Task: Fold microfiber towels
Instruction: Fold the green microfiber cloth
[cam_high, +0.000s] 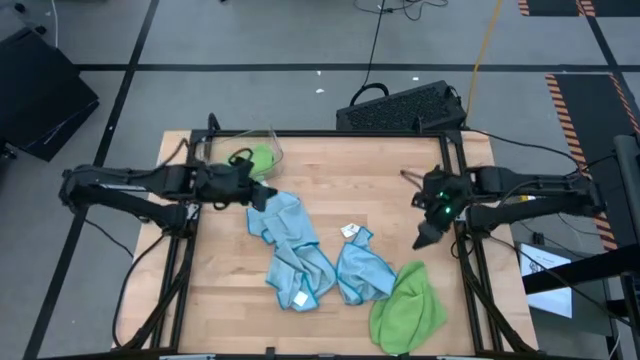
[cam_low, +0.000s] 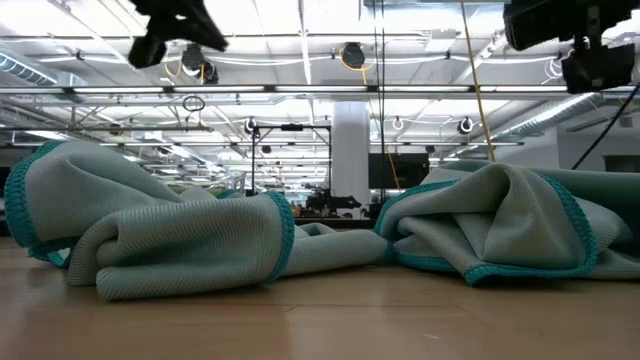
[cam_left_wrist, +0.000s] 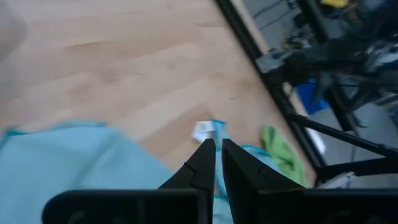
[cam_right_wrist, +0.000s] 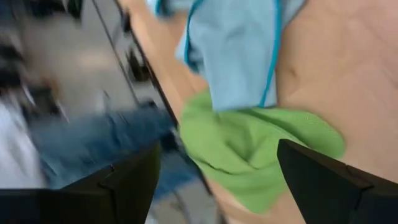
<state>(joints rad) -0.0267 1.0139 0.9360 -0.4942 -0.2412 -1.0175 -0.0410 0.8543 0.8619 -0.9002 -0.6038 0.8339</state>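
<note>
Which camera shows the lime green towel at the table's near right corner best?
The high view: the green towel shows whole. Right wrist view shows it close but blurred, left wrist only a sliver, low view only part.

Two light blue towels (cam_high: 285, 245) (cam_high: 360, 270), two lime green towels (cam_high: 408, 308) (cam_high: 258, 158), one clear bin (cam_high: 272, 140).
</note>
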